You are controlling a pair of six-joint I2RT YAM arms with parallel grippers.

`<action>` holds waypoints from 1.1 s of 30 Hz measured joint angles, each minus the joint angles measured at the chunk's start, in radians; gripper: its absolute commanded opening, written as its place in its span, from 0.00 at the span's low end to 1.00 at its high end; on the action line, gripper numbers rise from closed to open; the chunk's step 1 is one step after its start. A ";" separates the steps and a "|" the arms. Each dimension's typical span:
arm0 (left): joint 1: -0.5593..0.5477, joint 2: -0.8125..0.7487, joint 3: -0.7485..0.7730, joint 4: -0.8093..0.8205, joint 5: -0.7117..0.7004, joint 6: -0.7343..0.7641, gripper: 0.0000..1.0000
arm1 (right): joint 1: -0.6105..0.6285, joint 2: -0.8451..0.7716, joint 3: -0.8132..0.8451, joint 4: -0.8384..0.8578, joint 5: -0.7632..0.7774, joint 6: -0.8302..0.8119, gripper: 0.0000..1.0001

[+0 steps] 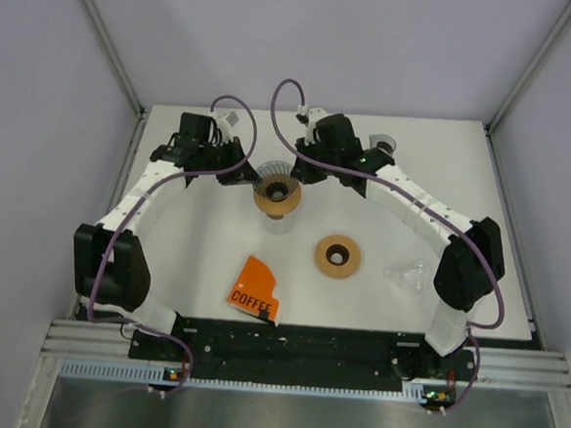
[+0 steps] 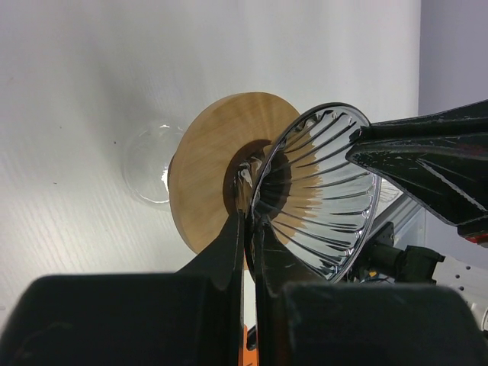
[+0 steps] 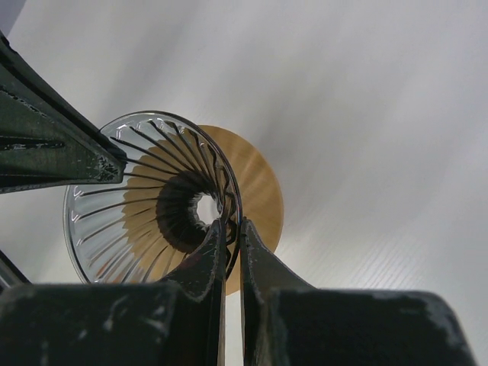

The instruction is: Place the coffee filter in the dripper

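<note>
The coffee filter is a clear ribbed cone [image 2: 324, 198] over the dripper's round wooden collar [image 2: 210, 164], held above the table at the back centre. My left gripper [image 2: 250, 217] is shut on the cone's rim from the left side [image 1: 245, 168]. My right gripper [image 3: 232, 226] is shut on the rim of the same cone [image 3: 126, 210] from the opposite side [image 1: 305, 172]. In each wrist view the other arm's dark fingers [image 2: 427, 156] reach in at the edge. The inside of the cone is bare. The coffee filter shows in every view.
An orange packet marked COFFEE [image 1: 254, 287] lies near the front edge. A second wooden ring [image 1: 336, 256] and a small clear glass piece [image 1: 406, 275] sit right of centre. Another clear cone [image 1: 382, 142] stands behind the right arm. A clear glass vessel [image 2: 149, 164] lies below the dripper.
</note>
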 measured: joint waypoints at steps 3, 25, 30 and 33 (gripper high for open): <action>0.000 0.000 0.000 0.004 -0.016 0.004 0.00 | -0.005 0.013 -0.013 0.034 -0.013 0.002 0.00; 0.008 0.049 0.076 -0.053 -0.015 0.068 0.12 | -0.009 0.028 0.024 0.025 -0.033 0.014 0.15; 0.000 0.066 0.110 -0.080 -0.015 0.108 0.18 | -0.009 0.057 0.061 -0.026 -0.047 0.004 0.24; -0.008 0.072 0.126 -0.089 -0.010 0.125 0.23 | -0.009 0.077 0.077 -0.051 -0.051 0.003 0.27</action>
